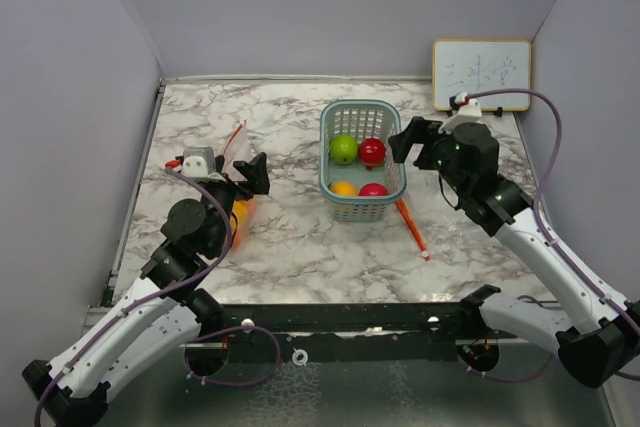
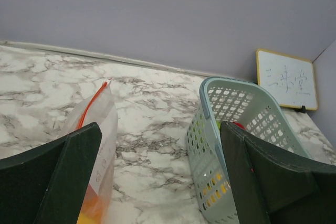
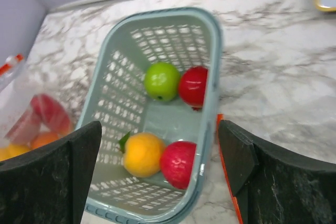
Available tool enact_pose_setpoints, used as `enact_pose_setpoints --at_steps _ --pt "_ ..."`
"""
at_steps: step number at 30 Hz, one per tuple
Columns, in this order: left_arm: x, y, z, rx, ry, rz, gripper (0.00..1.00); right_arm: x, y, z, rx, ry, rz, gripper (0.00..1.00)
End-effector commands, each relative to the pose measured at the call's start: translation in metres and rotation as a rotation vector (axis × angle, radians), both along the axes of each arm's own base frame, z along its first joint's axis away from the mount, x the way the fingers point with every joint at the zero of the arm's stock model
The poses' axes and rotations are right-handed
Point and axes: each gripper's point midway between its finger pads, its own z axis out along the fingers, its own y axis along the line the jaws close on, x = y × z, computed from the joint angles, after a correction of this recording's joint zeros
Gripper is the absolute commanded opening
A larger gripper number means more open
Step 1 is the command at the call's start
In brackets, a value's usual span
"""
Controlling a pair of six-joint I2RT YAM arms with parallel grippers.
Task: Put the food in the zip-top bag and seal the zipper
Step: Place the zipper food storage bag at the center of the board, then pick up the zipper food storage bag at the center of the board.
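Your left gripper (image 2: 160, 182) hangs at the near end of the bag (image 2: 100, 140), jaws spread as wide as they go and nothing between them. It is placed well to steady or hold the bag. The bag lies on the left of the table (image 1: 290, 237), with its orange zipper (image 2: 92, 106) at the far end. I cannot tell whether that zipper is parted or pressed shut. Some food (image 3: 44, 121) is already inside, red and orange showing through the plastic.

Your right gripper (image 3: 157, 140) is also wide open and empty. It is high beside the right rim of the basket (image 3: 210, 40) at the table's centre, pointing nearly level, which does not suit a pick from above. 4 fruits remain there:
- a green fruit (image 3: 161, 81) and a red fruit (image 3: 193, 85) on the far side, touching each other
- an orange fruit (image 3: 142, 154) and a second red fruit (image 3: 178, 163) on the near side, also touching

The orange zipper of a second, empty clear bag lies just right of the basket. By my reckoning the job is partly done: 4 fruits still have to go in, and then the zipper must be sealed.
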Motion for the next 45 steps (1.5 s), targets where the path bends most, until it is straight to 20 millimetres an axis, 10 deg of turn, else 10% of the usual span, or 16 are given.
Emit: enact_pose_setpoints --at_steps 1,11,21,35,45 --pt "-0.002 -0.01 0.0 0.019 0.003 -0.058 0.99 0.0 -0.074 -0.014 -0.091 0.139 -0.437 0.95" --pt "-0.004 -0.033 0.002 0.042 0.001 -0.176 0.99 -0.005 -0.124 -0.108 -0.145 0.403 -0.619 1.0" --pt "-0.004 -0.031 0.001 0.027 -0.004 -0.168 0.99 -0.035 -0.072 -0.174 -0.082 0.606 -0.287 0.81" --pt "-0.004 -0.032 -0.007 0.034 0.014 -0.169 0.99 -0.054 -0.049 -0.211 -0.187 0.668 -0.185 0.83" --pt "-0.007 -0.029 -0.004 0.032 0.007 -0.169 0.99 -0.031 -0.082 -0.223 -0.336 0.641 -0.389 0.82"
